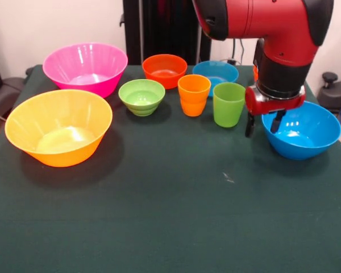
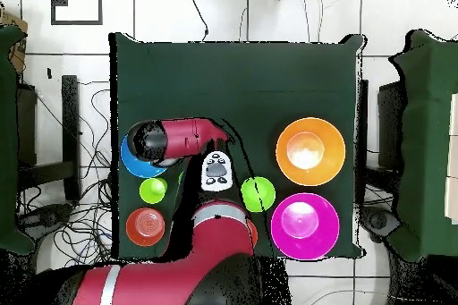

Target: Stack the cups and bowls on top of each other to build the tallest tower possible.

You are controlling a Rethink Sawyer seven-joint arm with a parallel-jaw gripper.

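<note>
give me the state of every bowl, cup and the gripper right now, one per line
large pink bowl: upright, empty, standing alone
yellow-orange bowl: upright, empty, standing alone
small green bowl: upright, empty
small orange bowl: upright, empty
small blue bowl: upright, partly hidden behind the cups
orange cup: upright, unstacked
green cup: upright, unstacked
medium blue bowl: upright, not gripped
gripper: open, at the medium blue bowl's rim

The arm (image 2: 192, 136) hid most of the medium blue bowl (image 2: 134, 160) overhead, while the small blue bowl (image 1: 215, 71) sat partly behind the green cup (image 1: 228, 104).
</note>
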